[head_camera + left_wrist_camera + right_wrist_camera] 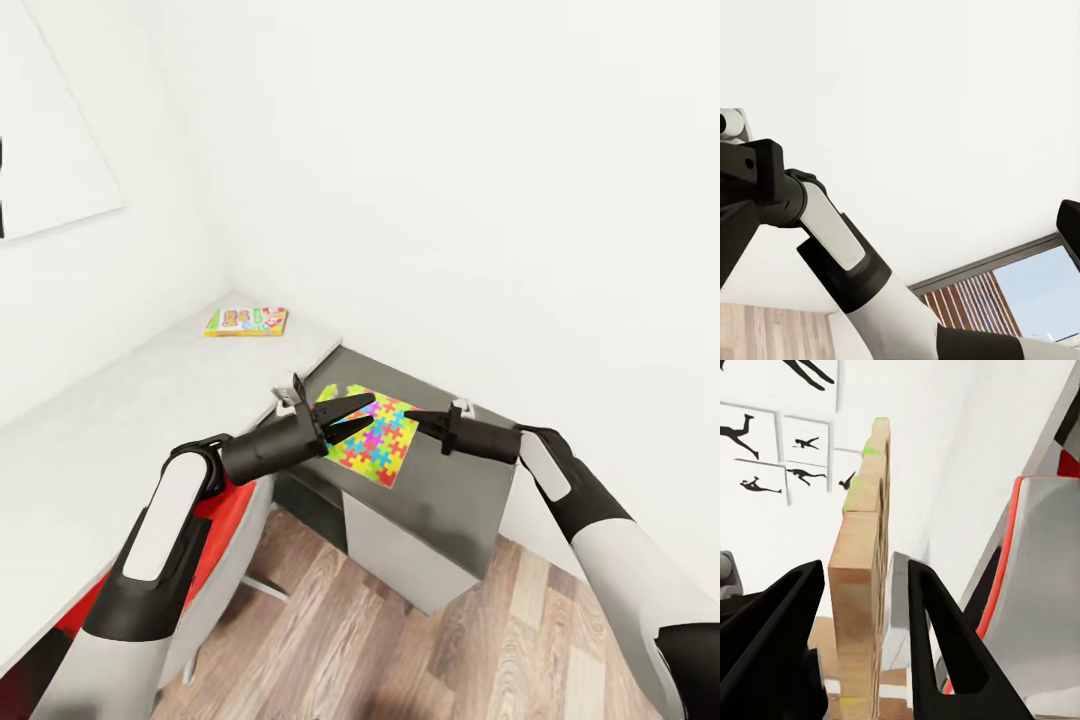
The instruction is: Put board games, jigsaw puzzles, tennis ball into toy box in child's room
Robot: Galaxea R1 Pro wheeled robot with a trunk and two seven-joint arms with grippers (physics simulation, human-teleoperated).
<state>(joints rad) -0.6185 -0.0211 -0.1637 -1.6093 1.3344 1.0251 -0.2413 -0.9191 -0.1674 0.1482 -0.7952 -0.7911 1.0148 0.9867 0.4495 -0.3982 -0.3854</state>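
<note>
You had both arms reaching toward the middle of the head view, over the lower dark tabletop (pixel 455 500). Your left gripper (pixel 362 412) pointed right with its fingers spread in a narrow V over a jigsaw puzzle (pixel 385 450), which was held up above that dark top just below centre; you could not tell from this view whether the fingers touched it. A green edge of something (pixel 347 391) peeked out beside the puzzle's upper corner, too hidden to name. Your right gripper (pixel 412 415) pointed left, its tip near the left one; in the right wrist view its fingers (pixel 937 637) stood apart on either side of a thin tan-edged slab (pixel 859 585), seen edge-on, with gaps visible both sides. A board game (pixel 247 321) lay flat at the far end of the long light-grey tabletop (pixel 130 400), upper left of centre, well apart from both grippers. A red chair (pixel 215 500) sat under that tabletop at lower left.
</note>
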